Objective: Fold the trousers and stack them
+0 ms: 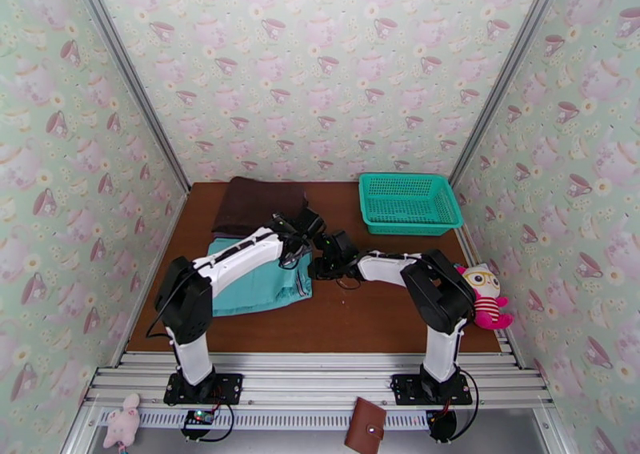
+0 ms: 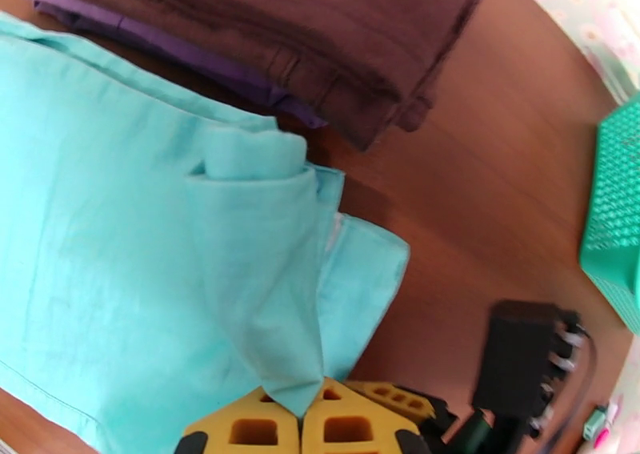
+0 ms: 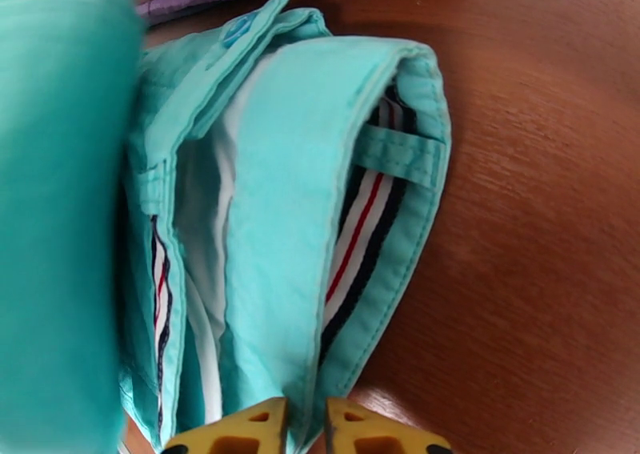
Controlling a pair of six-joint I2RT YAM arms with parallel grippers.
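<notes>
**While both end effectors pinch teal cloth, the trousers lie on the left half of the desk**

Where the two arms meet over the middle of the desk (image 1: 376, 319), the trousers (image 1: 256, 287) are seen spread flat and partly folded on the left half. Their far edge lies just beside a folded dark brown cloth (image 1: 258, 205). From the left wrist, a purple layer (image 2: 184, 55) is seen under that brown cloth.

The left end effector (image 1: 298, 249) is held over the right end of the trousers (image 2: 120, 231). In the left wrist view its yellow fingers (image 2: 256, 427) are pressed together, and a peak of the thin cloth is pinched between them and drawn up from the folded layers.

The right end effector (image 1: 322, 267) is set just beside the same end, at the waist. In the right wrist view its fingers (image 3: 240, 431) are nearly closed, with the edge of the waistband (image 3: 296, 207) gripped in the narrow gap. A striped lining of navy, white and red is shown inside the waistband, and a belt loop is seen across it.

A teal mesh basket (image 1: 410, 203) is placed at the far right of the desk, well apart from the trousers. A plush doll (image 1: 484, 291) is propped at the right edge.
</notes>
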